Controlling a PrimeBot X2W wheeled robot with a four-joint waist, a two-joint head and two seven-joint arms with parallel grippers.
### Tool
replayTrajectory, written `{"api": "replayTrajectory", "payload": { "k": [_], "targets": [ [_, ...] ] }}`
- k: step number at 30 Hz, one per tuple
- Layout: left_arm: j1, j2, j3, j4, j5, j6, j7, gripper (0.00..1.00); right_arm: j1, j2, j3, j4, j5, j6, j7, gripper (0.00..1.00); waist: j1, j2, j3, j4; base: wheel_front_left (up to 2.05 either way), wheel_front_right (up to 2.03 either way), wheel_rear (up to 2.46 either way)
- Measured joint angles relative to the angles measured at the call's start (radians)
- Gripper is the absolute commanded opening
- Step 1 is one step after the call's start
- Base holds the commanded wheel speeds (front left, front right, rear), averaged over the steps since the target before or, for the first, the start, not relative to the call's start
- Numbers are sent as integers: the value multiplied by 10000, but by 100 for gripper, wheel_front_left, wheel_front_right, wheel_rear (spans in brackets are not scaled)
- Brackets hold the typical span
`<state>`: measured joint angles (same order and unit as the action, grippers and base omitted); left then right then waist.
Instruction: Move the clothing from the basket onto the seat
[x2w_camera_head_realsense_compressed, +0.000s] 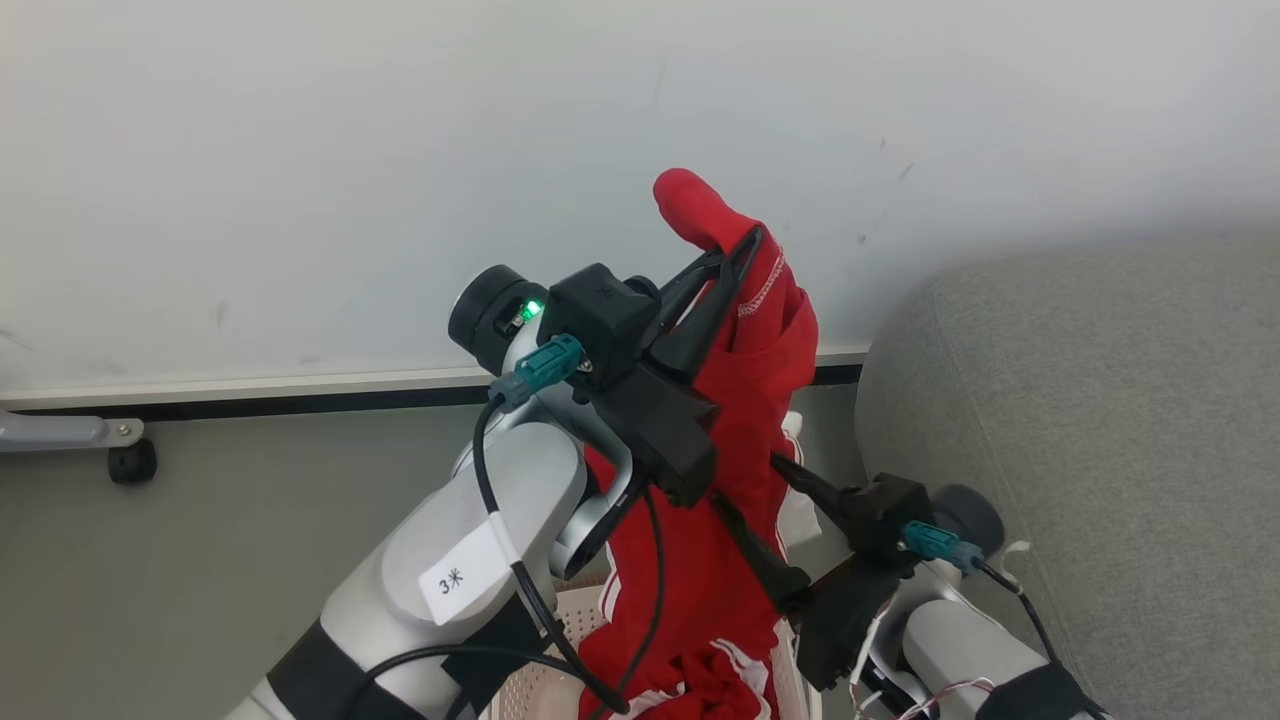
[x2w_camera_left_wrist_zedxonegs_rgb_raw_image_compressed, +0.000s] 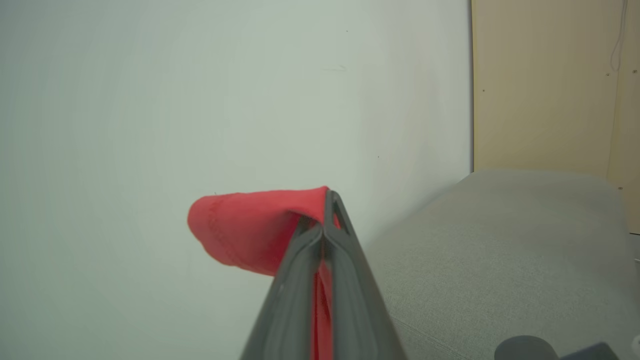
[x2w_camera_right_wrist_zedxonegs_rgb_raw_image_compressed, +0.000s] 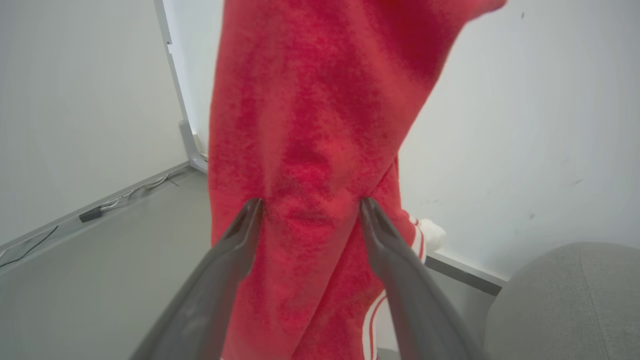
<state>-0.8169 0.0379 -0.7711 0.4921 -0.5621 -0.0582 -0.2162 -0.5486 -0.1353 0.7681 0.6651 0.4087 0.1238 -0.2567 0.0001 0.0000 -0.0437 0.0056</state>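
Observation:
My left gripper (x2w_camera_head_realsense_compressed: 748, 243) is raised high and shut on the clothing (x2w_camera_head_realsense_compressed: 745, 420), a bright red garment with white trim that hangs down from its tips. In the left wrist view a red fold (x2w_camera_left_wrist_zedxonegs_rgb_raw_image_compressed: 240, 225) sticks out left of the shut gripper (x2w_camera_left_wrist_zedxonegs_rgb_raw_image_compressed: 327, 200). The garment's lower end, red with white stripes (x2w_camera_head_realsense_compressed: 720, 680), bunches in the cream perforated basket (x2w_camera_head_realsense_compressed: 545, 690) at the bottom edge. My right gripper (x2w_camera_head_realsense_compressed: 750, 480) is open lower down, its fingertips (x2w_camera_right_wrist_zedxonegs_rgb_raw_image_compressed: 255, 205) against the hanging red cloth (x2w_camera_right_wrist_zedxonegs_rgb_raw_image_compressed: 310, 125). The grey seat (x2w_camera_head_realsense_compressed: 1100, 420) lies to the right.
A white wall with a pale baseboard runs behind, over a grey floor. A castor wheel (x2w_camera_head_realsense_compressed: 132, 462) stands at the far left. The right wrist view shows a metal post (x2w_camera_right_wrist_zedxonegs_rgb_raw_image_compressed: 172, 85) and a cable (x2w_camera_right_wrist_zedxonegs_rgb_raw_image_compressed: 90, 214) along the wall. A beige panel (x2w_camera_left_wrist_zedxonegs_rgb_raw_image_compressed: 545, 85) rises behind the seat (x2w_camera_left_wrist_zedxonegs_rgb_raw_image_compressed: 500, 250).

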Motion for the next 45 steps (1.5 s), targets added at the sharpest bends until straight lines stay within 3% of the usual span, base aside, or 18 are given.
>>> {"api": "replayTrajectory", "payload": {
  "k": [4, 5, 8, 9, 21, 22, 24, 25, 26, 27, 28, 45],
  "targets": [
    [-13, 0, -171, -52, -82, 71, 35, 0, -430, 107, 713, 389, 351, 0, 2, 96, 0, 0, 57, 64, 0, 0, 0],
    [-13, 2, -194, -54, -90, 69, 36, 0, -515, 157, 848, 476, 437, 0, 0, 52, 0, 0, 71, 81, 0, 0, 0],
    [-13, 0, -242, -44, -134, 100, 48, 0, -722, 238, 1210, 604, 681, 0, 2, 10, 0, 0, 112, 132, 0, 0, 0],
    [-13, 0, -244, -21, -167, 102, 48, 0, -796, 247, 1300, 627, 756, 0, 2, 0, 0, 0, 124, 148, 0, 0, 0],
    [318, 299, 207, 566, -535, 332, 46, 0, -1282, -171, 1908, 385, 1488, 8, 2, 0, 0, 1, 166, -11, 0, 0, 0],
    [411, 343, 240, 600, -583, 332, 44, 5, -1299, -251, 1879, 316, 1565, 8, 2, 0, 0, 0, 164, -59, 0, 0, 0],
    [635, 420, 305, 665, -633, 412, 31, 58, -1358, -414, 1818, 188, 1659, 8, 2, 0, 0, 0, 156, -166, 0, 0, 0],
    [734, 456, 332, 717, -635, 412, 27, 75, -1383, -508, 1772, 127, 1708, 8, 2, 0, 0, 0, 152, -223, 0, 0, 0],
    [839, 506, 368, 740, -650, 422, 17, 87, -1402, -617, 1720, 59, 1735, 8, 2, 0, 0, 0, 147, -285, 0, 0, 0],
    [939, 541, 391, 761, -694, 424, 15, 87, -1406, -729, 1657, -12, 1745, 8, 2, 0, 0, 0, 142, -348, 0, 0, 0],
    [1039, 570, 422, 775, -709, 466, 0, 100, -1408, -832, 1572, -73, 1797, 8, 2, 0, 0, 1, 136, -413, 0, 0, 0],
    [2857, 635, 460, 472, -1060, 585, -236, 100, -1551, -2546, 192, -1244, 1919, -8, 2, 0, 0, 0, 10, -1848, 0, 0, 0]
  ]
}}
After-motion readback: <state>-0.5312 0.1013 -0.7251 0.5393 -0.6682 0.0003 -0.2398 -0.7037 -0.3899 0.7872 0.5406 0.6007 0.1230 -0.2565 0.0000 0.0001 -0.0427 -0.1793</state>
